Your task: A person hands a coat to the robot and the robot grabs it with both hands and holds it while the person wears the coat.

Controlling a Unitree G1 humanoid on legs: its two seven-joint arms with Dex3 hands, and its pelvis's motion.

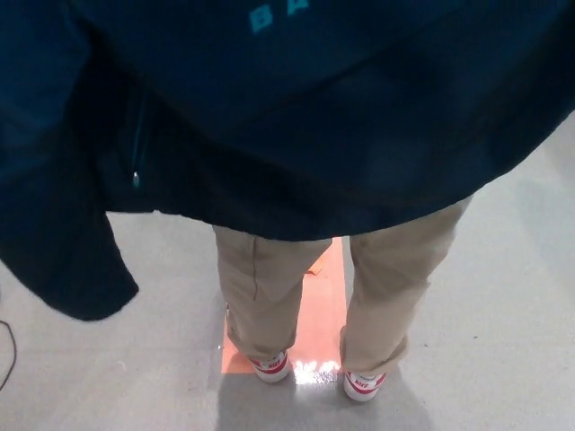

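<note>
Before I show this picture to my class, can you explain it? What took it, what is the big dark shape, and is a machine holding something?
The picture comes from a camera on the head of a humanoid robot, looking down at what stands before it. The big dark shape filling the upper part is a navy coat with pale letters near the top edge and a small zip pull on its left side. Below it you see a person's legs in beige trousers and white and red shoes, standing on a grey floor with an orange patch between the feet. A loose part of the coat, perhaps a sleeve, hangs at the left. The robot has two black hands, but neither shows here, so the picture cannot tell whether it holds the coat.
</note>
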